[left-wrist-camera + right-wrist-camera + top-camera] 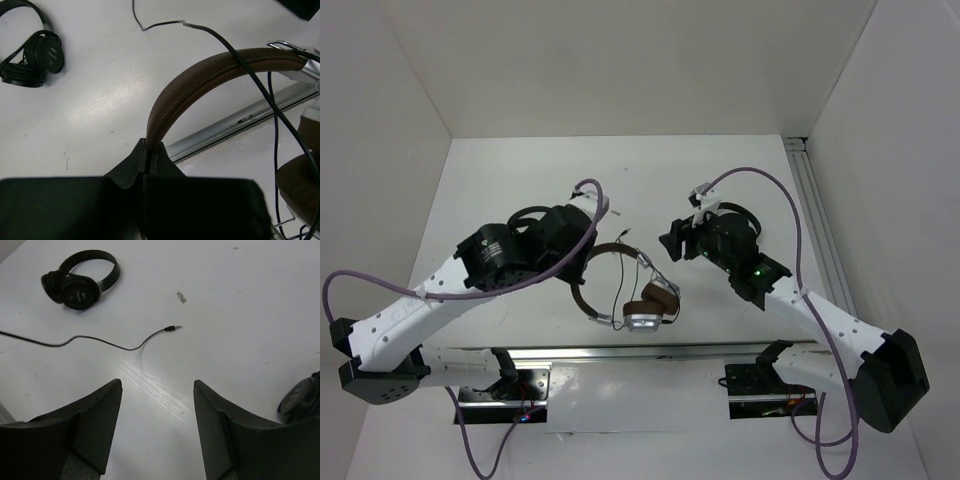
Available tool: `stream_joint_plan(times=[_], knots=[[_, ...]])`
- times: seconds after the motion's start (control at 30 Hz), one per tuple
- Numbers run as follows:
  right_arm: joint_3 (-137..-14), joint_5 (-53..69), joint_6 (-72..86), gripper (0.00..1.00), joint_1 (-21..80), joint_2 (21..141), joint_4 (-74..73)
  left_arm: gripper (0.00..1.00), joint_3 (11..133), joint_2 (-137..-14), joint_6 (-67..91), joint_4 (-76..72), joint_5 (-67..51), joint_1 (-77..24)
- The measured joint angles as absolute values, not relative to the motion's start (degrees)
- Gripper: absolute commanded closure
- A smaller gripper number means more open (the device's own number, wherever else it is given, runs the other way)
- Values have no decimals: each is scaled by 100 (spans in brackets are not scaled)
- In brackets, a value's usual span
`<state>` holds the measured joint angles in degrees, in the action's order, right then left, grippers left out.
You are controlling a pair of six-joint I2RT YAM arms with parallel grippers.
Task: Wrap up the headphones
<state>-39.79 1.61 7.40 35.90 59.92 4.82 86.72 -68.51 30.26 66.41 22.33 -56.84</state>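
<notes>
The headphones (638,300) have a brown headband (200,75), brown ear pads (300,180) and silver cups. They are near the table's front middle. My left gripper (149,145) is shut on the headband's middle and holds it up on edge. In the top view the left gripper (582,266) is at the band's left side. The thin black cable (240,55) crosses over the band. Its free end with the jack plug (172,328) lies on the table ahead of my right gripper (157,385). That gripper is open, empty and above bare table; it also shows in the top view (675,240).
A small all-black headphone (35,55) lies left of the band; it also shows in the right wrist view (80,280). A second black one (302,400) lies at the right, under the right arm (740,212). An aluminium rail (240,120) runs along the front edge. White walls enclose the table.
</notes>
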Motion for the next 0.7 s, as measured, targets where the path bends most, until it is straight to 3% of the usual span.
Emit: stream_joint_plan(times=[0.27,0.7], knots=[[-3142,2217,1063,33,3142,6333,1758,100,9957,-7150,3260,6845,2373,-5684],[-3253,2919,1238,33,3809,7972,3286,100,10071,-7400,3503,6908,2152,-5684]])
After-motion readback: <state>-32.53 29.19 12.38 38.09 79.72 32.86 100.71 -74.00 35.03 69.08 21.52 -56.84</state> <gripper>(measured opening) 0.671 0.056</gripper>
